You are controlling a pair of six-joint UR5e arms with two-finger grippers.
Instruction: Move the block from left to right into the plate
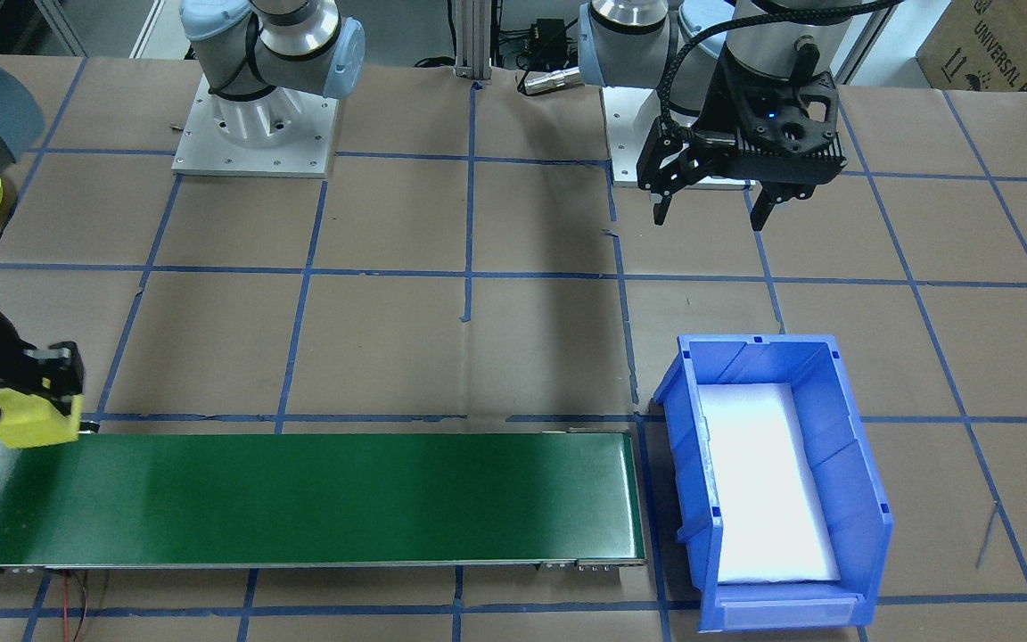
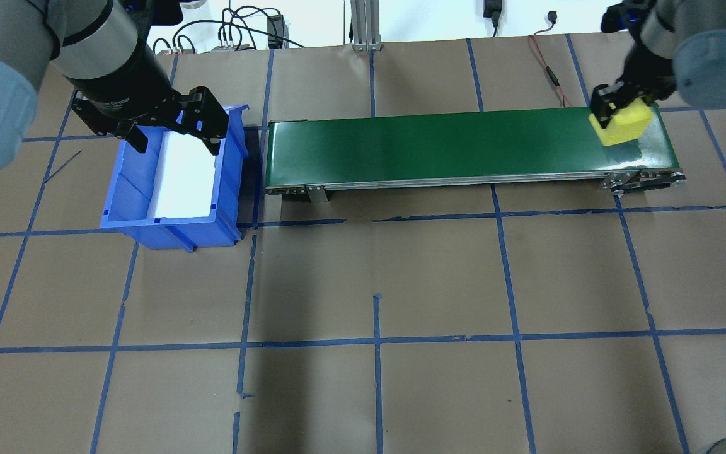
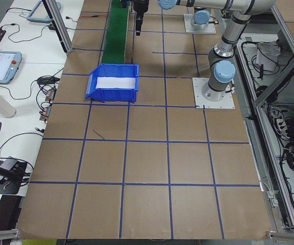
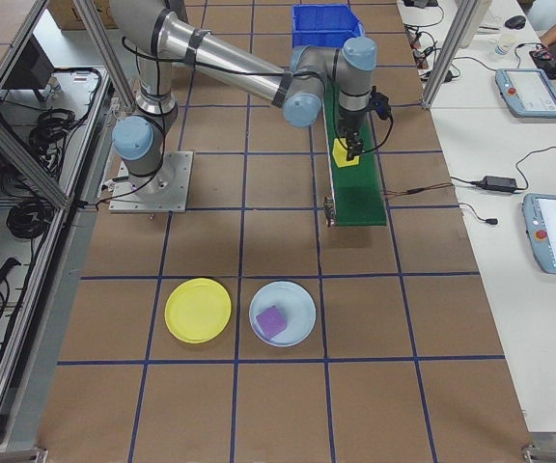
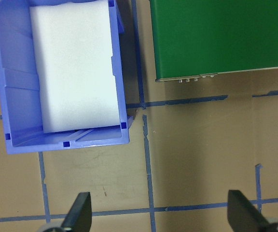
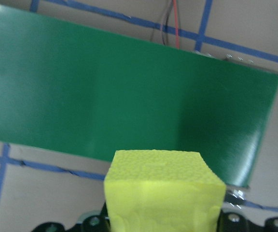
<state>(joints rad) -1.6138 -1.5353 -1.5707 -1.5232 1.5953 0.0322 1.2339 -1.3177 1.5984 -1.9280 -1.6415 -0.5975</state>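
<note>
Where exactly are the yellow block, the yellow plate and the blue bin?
Block (image 2: 626, 123), overhead view, its top face.
Plate (image 4: 198, 310), right side view, its centre.
Bin (image 1: 845, 464), front view, its side wall.

The yellow foam block (image 2: 626, 123) is a chunky, tilted cube, pinched in the right gripper (image 2: 609, 108) just above the right end of the green conveyor belt (image 2: 438, 145). The round yellow plate (image 4: 198, 310) lies flat on the table, well apart from the block, beside a pale blue plate (image 4: 282, 313).

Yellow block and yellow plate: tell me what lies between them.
In the exterior right view, bare belt end and taped brown table separate the yellow block from the yellow plate; nothing else.
</note>
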